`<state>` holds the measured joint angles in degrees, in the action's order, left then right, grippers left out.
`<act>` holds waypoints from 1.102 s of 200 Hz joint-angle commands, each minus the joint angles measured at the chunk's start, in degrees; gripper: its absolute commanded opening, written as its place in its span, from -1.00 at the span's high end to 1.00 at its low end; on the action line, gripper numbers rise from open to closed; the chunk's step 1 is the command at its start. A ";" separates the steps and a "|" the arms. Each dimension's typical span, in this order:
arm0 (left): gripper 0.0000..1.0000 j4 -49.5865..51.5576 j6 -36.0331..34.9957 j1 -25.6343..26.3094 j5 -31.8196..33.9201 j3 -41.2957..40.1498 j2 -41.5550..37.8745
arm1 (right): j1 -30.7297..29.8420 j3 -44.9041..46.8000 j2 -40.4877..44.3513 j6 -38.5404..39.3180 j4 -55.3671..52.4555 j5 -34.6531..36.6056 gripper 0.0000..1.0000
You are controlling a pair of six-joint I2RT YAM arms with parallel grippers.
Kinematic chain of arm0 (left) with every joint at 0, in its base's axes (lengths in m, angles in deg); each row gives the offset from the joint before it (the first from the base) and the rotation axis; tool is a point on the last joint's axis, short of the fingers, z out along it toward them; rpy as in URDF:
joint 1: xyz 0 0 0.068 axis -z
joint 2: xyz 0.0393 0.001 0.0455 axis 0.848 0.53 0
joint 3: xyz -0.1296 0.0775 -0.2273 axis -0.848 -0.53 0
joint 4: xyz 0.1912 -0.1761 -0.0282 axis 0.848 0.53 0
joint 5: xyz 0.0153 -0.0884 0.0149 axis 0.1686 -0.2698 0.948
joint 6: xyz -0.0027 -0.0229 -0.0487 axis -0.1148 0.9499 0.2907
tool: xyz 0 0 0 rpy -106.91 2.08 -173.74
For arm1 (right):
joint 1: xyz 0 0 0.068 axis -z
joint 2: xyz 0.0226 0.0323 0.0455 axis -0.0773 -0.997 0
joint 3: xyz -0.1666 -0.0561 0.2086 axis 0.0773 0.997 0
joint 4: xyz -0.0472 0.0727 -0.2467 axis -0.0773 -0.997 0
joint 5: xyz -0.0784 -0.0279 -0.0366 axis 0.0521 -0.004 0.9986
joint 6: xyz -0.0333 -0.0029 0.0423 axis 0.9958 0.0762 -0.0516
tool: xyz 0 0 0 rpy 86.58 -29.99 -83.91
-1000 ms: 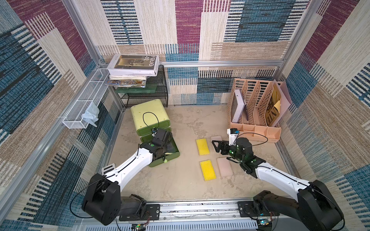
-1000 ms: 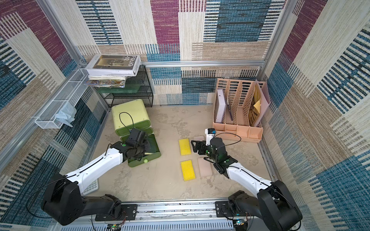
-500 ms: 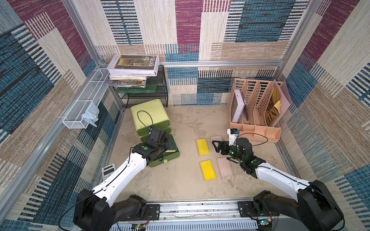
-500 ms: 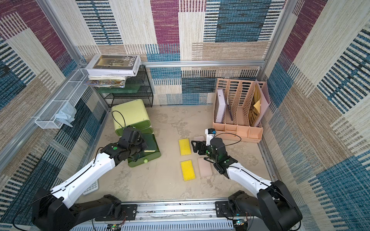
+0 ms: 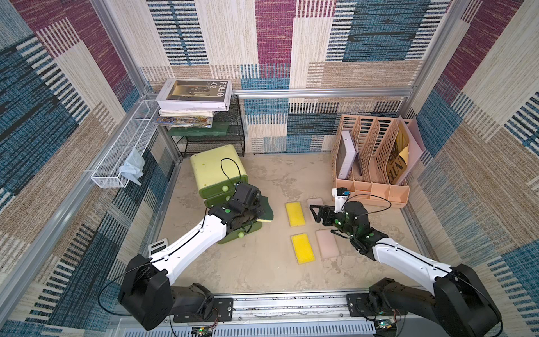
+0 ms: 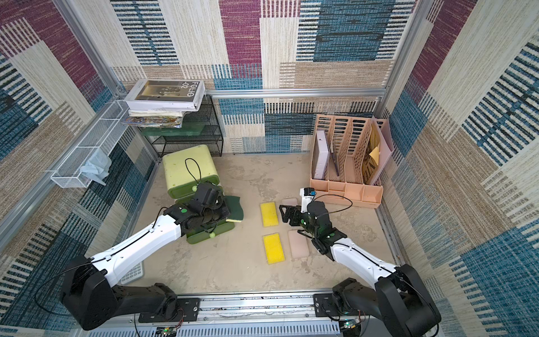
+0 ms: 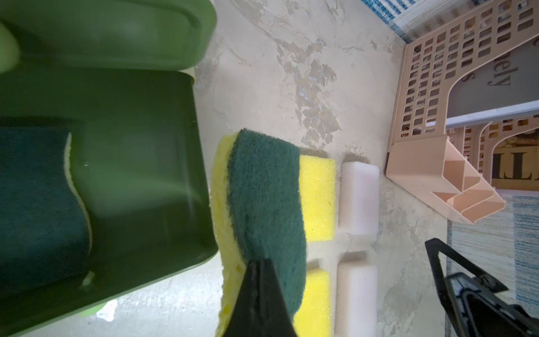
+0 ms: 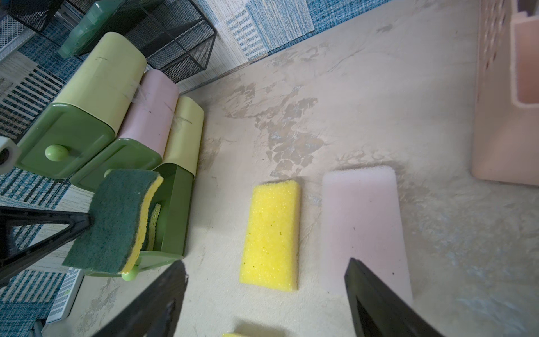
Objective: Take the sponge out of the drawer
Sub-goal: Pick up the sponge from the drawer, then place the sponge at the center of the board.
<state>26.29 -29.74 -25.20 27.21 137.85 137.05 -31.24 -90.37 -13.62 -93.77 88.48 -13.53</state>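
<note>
My left gripper [image 5: 256, 213] is shut on a sponge [image 5: 264, 207] with a dark green scrub face and a yellow body. It holds the sponge in the air, just past the right rim of the open bottom drawer [image 5: 233, 233] of the green drawer unit [image 5: 213, 166]. In the left wrist view both black fingers show, closed together side by side on the sponge's [image 7: 262, 198] green face. A second green sponge [image 7: 38, 204] lies inside the drawer [image 7: 140, 146]. My right gripper [image 5: 316, 214] stands open and empty, low over the floor.
Two yellow sponges [image 5: 295, 214] [image 5: 303, 248] and two pale pink ones [image 5: 327, 243] [image 5: 315, 202] lie on the floor between the arms. A peach file organizer [image 5: 370, 163] stands at the back right, a black wire rack [image 5: 210, 140] with books behind the drawers, and a calculator [image 6: 132, 272] near the left wall.
The left gripper has come up out of the drawer and moved right, carrying the green and yellow sponge clear of the drawer rim. The right arm has stayed where it was.
</note>
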 commanded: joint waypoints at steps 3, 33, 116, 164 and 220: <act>1.00 -2.90 0.37 1.32 -0.02 0.93 2.79 | 0.09 0.22 0.42 -0.12 0.83 0.43 -0.76; 1.00 -4.19 0.71 2.22 -0.16 2.02 7.39 | 0.18 0.18 0.40 -0.18 0.84 0.48 -0.76; 1.00 -7.44 1.61 2.88 -1.51 3.09 16.27 | 0.51 0.29 0.18 -0.27 0.86 0.17 -0.77; 1.00 -7.36 1.79 2.81 -1.36 3.18 18.40 | 0.62 0.31 0.17 -0.28 0.84 -0.01 -0.76; 1.00 -6.59 1.13 2.82 -0.15 3.36 18.85 | 0.70 0.31 0.17 -0.35 0.84 -0.18 -0.76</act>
<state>19.74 -28.21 -22.42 25.83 140.73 155.65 -30.56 -90.16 -13.38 -93.93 88.50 -13.57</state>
